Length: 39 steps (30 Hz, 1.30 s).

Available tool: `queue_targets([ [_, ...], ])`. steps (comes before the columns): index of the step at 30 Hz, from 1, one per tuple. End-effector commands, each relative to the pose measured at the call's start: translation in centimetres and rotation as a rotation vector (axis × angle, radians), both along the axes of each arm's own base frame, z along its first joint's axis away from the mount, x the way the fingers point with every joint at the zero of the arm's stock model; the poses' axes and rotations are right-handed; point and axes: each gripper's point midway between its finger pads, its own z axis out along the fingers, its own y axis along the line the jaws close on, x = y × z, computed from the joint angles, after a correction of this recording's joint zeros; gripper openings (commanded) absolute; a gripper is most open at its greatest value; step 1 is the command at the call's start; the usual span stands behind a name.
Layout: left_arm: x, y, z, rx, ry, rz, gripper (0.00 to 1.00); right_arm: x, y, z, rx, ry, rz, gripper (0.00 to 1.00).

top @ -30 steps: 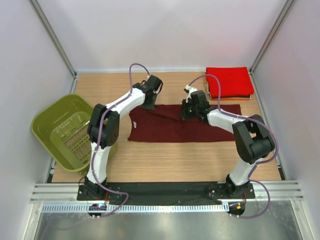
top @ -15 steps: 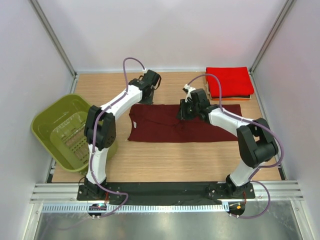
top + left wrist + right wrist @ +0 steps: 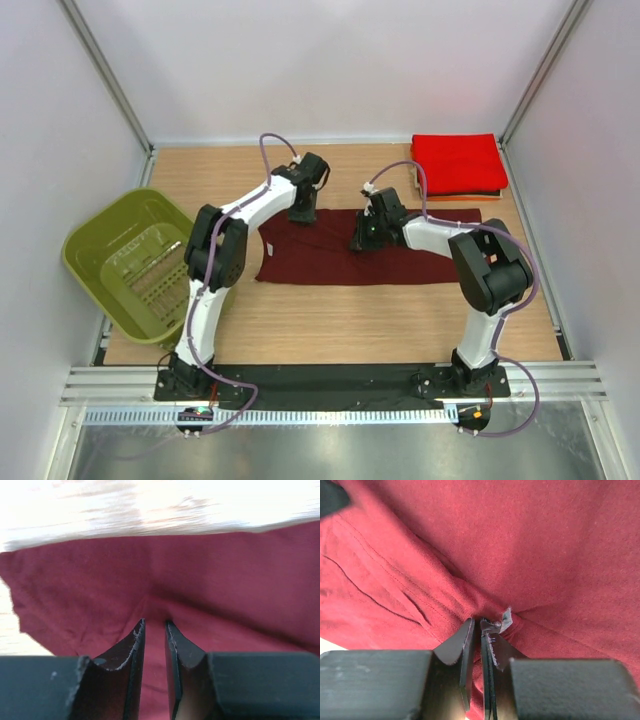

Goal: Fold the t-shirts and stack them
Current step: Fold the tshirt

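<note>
A dark maroon t-shirt [image 3: 410, 262] lies flat as a wide rectangle in the middle of the table. My left gripper [image 3: 303, 213] hovers just over its far left edge. In the left wrist view its jaws [image 3: 155, 623] stand a narrow gap apart, with maroon cloth [image 3: 225, 580] showing in the gap. My right gripper [image 3: 359, 241] is on the shirt's upper middle. In the right wrist view it [image 3: 476, 620] is nearly closed, with a ridge of cloth [image 3: 485, 602] puckered up at the tips. A folded bright red t-shirt [image 3: 458, 162] tops a stack at the back right.
An olive-green basket [image 3: 90, 250] stands tilted at the table's left edge. Thin orange and dark layers [image 3: 455, 197] show under the red shirt. Grey walls close in the table on the left, back and right.
Left gripper lifted back off the shirt, then came down again over its far left edge. Right gripper came down onto the shirt. Both jaws parted from shut; the right narrowed again.
</note>
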Motion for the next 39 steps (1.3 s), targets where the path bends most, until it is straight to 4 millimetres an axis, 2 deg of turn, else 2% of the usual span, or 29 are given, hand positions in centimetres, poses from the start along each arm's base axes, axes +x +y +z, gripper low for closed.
queue_targets([
  [1, 0.8, 1.3, -1.0, 0.067, -0.001, 0.030, 0.23, 2.0, -0.2, 2.5, -0.012, -0.084, -0.042, 0.17],
  [2, 1.2, 1.2, -0.7, 0.070, -0.008, 0.022, 0.24, 2.3, -0.4, 2.8, -0.035, -0.095, -0.048, 0.17],
  [5, 3.1, 0.9, 1.7, 0.045, -0.062, 0.018, 0.27, 2.8, -0.4, 5.4, -0.035, -0.127, -0.040, 0.17],
  [6, 4.1, 0.3, 3.6, 0.025, -0.101, 0.018, 0.28, 2.6, -0.2, 6.4, -0.021, -0.134, -0.034, 0.17],
  [9, 3.8, 1.7, 6.5, 0.074, -0.113, 0.056, 0.31, 1.9, 0.1, 8.1, 0.011, -0.128, -0.030, 0.18],
  [10, 3.0, 2.4, 7.3, 0.094, -0.097, 0.065, 0.31, 1.4, 0.4, 8.1, 0.016, -0.116, -0.025, 0.18],
  [11, 2.5, 2.8, 9.2, 0.085, -0.123, 0.086, 0.32, 1.2, 0.4, 8.2, 0.019, -0.109, -0.025, 0.18],
  [12, 1.8, 3.0, 9.8, 0.072, -0.119, 0.092, 0.32, 0.5, 0.3, 7.8, 0.019, -0.080, -0.023, 0.18],
  [13, 0.5, 3.2, 9.0, 0.065, -0.079, 0.088, 0.32, 0.1, 0.1, 7.9, 0.020, -0.067, -0.033, 0.18],
  [14, -1.0, 2.7, 10.8, 0.007, -0.086, 0.068, 0.32, -0.2, 0.0, 7.7, 0.017, -0.046, -0.053, 0.18],
  [15, -1.9, 2.6, 11.0, -0.005, -0.080, 0.058, 0.32, -0.9, -0.7, 7.0, -0.009, -0.005, -0.076, 0.18],
  [16, -3.6, 3.1, 9.9, 0.009, -0.039, 0.048, 0.31, -1.3, -0.8, 7.2, -0.005, 0.008, -0.078, 0.17],
  [17, -4.8, 2.6, 9.9, 0.000, -0.024, 0.024, 0.29, -1.8, -0.9, 6.9, -0.002, 0.031, -0.090, 0.17],
  [18, -6.2, 2.0, 10.8, -0.050, -0.009, -0.011, 0.28, -2.7, -1.0, 6.3, -0.005, 0.064, -0.088, 0.17],
  [20, -9.2, 1.8, 9.2, -0.035, 0.062, -0.042, 0.23, -3.3, -1.5, 5.4, -0.019, 0.092, -0.100, 0.17],
  [21, -10.4, 1.5, 9.3, -0.050, 0.080, -0.059, 0.21, -4.1, -1.9, 4.5, -0.037, 0.121, -0.100, 0.17],
  [23, -12.4, 1.8, 7.8, -0.030, 0.127, -0.067, 0.18, -4.7, -2.3, 3.5, -0.050, 0.148, -0.104, 0.16],
  [24, -13.1, 1.5, 7.8, -0.027, 0.124, -0.078, 0.16, -5.3, -2.6, 2.6, -0.063, 0.166, -0.112, 0.16],
  [29, -15.2, 2.8, 4.5, 0.034, 0.181, -0.039, 0.14, -6.0, -4.5, 0.6, -0.116, 0.190, -0.162, 0.16],
  [31, -15.5, 4.3, 2.7, 0.108, 0.194, -0.010, 0.13, -6.3, -4.9, 0.4, -0.122, 0.193, -0.161, 0.16],
  [35, -16.4, 6.8, 0.0, 0.236, 0.230, 0.045, 0.10, -6.1, -5.4, 1.7, -0.117, 0.167, -0.160, 0.16],
  [39, -16.6, 7.2, -1.7, 0.261, 0.243, 0.060, 0.11, -5.7, -5.2, 3.0, -0.104, 0.145, -0.154, 0.16],
])
